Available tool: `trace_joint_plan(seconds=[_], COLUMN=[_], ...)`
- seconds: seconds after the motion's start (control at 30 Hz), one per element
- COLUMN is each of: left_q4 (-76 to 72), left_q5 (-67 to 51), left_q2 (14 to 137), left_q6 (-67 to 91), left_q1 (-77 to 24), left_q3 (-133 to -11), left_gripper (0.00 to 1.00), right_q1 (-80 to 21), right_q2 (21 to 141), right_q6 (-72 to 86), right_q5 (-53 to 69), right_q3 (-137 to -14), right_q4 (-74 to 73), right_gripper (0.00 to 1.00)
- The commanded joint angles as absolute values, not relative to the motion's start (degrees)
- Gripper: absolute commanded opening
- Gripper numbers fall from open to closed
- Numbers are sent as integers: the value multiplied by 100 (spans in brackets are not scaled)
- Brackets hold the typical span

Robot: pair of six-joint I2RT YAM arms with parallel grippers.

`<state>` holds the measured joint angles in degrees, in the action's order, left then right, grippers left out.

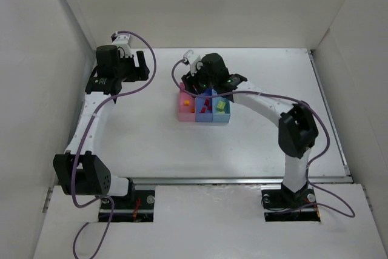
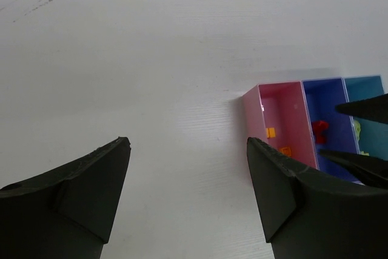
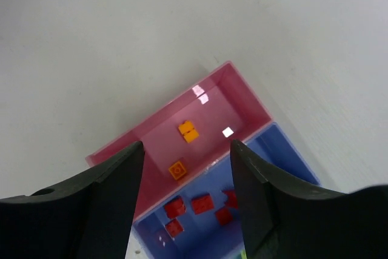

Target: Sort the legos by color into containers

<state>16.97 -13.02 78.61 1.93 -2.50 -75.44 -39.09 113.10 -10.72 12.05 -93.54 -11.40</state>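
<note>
Right end effector (image 3: 186, 148) hovers over orange bricks (image 3: 188, 131) in pink bin (image 3: 240, 94)

We take this for a robot test cell in a lab, not a home or a shop. A bare white table (image 1: 151, 144) stands boxed in by plain white walls (image 1: 36, 89) at the back and on both sides. Two robot arms, the left arm (image 1: 91, 113) and the right arm (image 1: 267, 107), are bolted side by side at its near edge, by a metal rail (image 1: 206, 180). Purple cables (image 1: 148, 65) loop loosely along both. On the table we see only a row of small coloured bins (image 1: 204, 121) holding tiny bricks (image 3: 188, 131).
</note>
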Motion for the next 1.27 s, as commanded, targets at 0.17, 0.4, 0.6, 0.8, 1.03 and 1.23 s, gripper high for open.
trace_joint_plan(seconds=[0.17,0.4,0.6,0.8,1.03,1.23], left_q4=[1635,1635,1398,1292,1292,1292], left_q5=[-660,552,1519,1959,1960,1846], left_q2=[7366,7093,6812,6382,6056,5871], left_q6=[88,87,158,106,53,53], left_q1=[53,219,343,343,395,396], left_q3=[-7515,-7462,-7199,-6918,-6610,-6442], left_gripper=[83,99,99,99,99,99], right_q1=[-3174,-1838,-1679,-1679,-1679,-1679], right_q2=[8651,6568,5064,4632,4632,4579], right_q6=[-502,9,-105,560,1308,1433], right_q5=[-2114,-5158,-5091,-5192,-5396,-5300], right_q3=[-8598,-7149,-6224,-5994,-6275,-6389], right_q4=[-1159,-1582,-1381,-1695,-2574,-2707], right_gripper=[84,100,100,100,100,100])
